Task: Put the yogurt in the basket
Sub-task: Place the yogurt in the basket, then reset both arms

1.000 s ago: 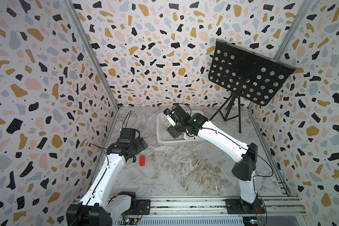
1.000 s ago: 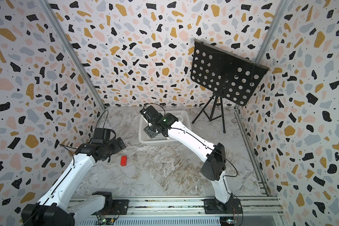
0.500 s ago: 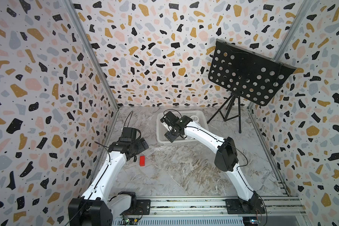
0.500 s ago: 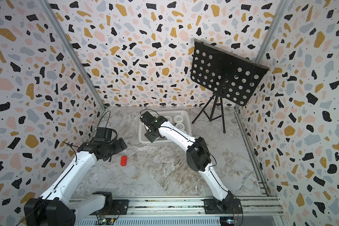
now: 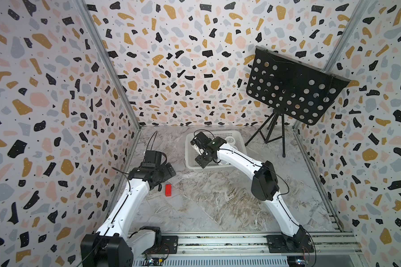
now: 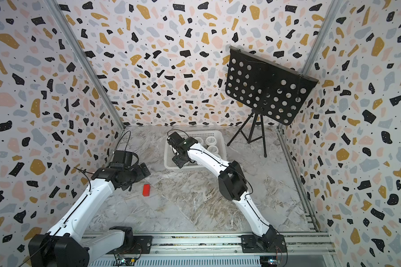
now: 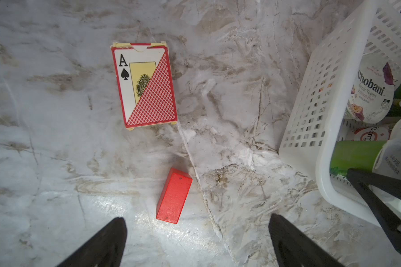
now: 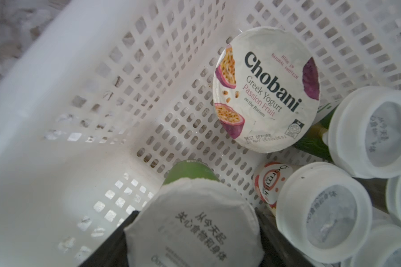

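Note:
The white basket [image 5: 193, 164] [image 6: 169, 163] stands at the back middle of the floor. My right gripper [image 8: 195, 222] [image 5: 199, 151] reaches down into its near-left part, shut on a yogurt cup [image 8: 192, 227] with a wrinkled foil lid and green sides, a black finger on each side. The left wrist view shows the same cup [image 7: 357, 154] inside the basket rim. Beside it on the basket floor lie the Chobani yogurt [image 8: 266, 90] [image 7: 370, 92] and several white-lidded cups [image 8: 324, 212] [image 6: 211, 140]. My left gripper [image 7: 197, 222] hangs open and holds nothing, above the floor left of the basket.
A small red block [image 5: 168, 190] [image 7: 174, 196] lies on the marble floor just ahead of my left gripper. A red playing-card box [image 7: 146, 85] lies beyond it. A black perforated music stand [image 5: 294, 85] on a tripod stands at the back right. Terrazzo walls close three sides.
The right arm has stretched forward and lowered its elbow, bringing the gripper with the cup down into the basket's near-left part. The left arm has hardly moved.

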Controlling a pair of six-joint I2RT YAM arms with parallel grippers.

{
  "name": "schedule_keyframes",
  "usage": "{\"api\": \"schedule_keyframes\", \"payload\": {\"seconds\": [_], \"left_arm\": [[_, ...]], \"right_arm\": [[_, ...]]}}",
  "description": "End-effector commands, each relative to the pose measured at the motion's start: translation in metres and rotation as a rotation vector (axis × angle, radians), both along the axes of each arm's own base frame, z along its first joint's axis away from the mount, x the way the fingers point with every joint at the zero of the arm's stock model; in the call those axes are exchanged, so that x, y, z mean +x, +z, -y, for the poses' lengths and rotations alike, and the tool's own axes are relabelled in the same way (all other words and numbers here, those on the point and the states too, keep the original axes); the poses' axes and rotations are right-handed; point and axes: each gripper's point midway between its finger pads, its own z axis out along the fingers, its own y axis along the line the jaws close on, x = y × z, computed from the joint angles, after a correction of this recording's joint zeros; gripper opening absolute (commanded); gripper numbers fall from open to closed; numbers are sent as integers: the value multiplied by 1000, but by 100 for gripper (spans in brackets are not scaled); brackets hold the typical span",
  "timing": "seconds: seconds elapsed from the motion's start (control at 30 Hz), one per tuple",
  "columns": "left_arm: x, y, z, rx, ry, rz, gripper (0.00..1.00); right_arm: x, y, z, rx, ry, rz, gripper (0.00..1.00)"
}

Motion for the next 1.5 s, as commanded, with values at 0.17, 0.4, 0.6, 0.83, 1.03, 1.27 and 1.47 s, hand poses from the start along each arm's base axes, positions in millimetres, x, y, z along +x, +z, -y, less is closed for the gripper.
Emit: {"api": "schedule_keyframes", "payload": {"seconds": [0.17,0.4,0.6,0.83,1.03,1.27,1.47], "left_arm": [[7,10,-1,0,-4,31,100],[8,11,-1,0,-4,34,100],[8,12,0,-1,-4,37,100],[8,13,-1,2,-5,39,100],[9,16,-1,5,-4,48,100],[14,33,-1,57,-37,109,100],[21,70,12,126,-49,297,100]], "right_arm": [[-2,-3,1,-23,6,-11,76],[-2,-8,1,-26,8,-20,79],[-3,-5,1,-23,11,-21,84],[-5,8,0,0,14,-19,90],[-12,53,-6,101,33,-3,100],[-21,120,2,208,35,78,100],[-27,197,72,330,-137,404,100]]}}
